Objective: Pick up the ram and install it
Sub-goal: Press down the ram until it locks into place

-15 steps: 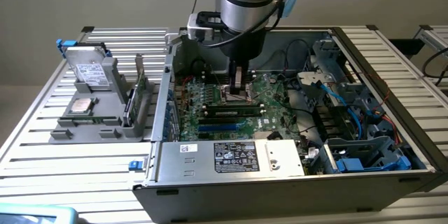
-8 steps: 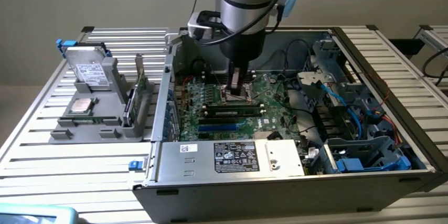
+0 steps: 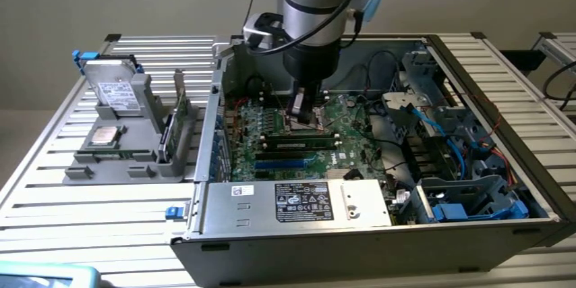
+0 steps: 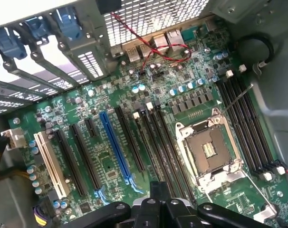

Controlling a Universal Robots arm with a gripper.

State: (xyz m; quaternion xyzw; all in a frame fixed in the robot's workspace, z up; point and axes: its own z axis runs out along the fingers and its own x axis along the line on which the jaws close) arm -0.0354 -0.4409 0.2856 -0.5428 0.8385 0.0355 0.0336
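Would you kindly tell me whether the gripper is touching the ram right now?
Cannot tell. In the exterior view the gripper hangs close by the ram, but from this angle neither contact nor a gap shows plainly.

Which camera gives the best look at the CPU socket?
The wrist view: the CPU socket lies unobstructed, its metal frame plain. In the exterior view the gripper hangs over that spot, hiding most of it.

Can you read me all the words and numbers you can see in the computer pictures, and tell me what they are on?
Only 'DELL' can be read.
White and black label on the metal box at the front of the computer case: print too small.
Small white sticker beside it: blurred.
Label on the drive in the grey holder: too small.
Motherboard markings: 'DELL'; the rest too small.
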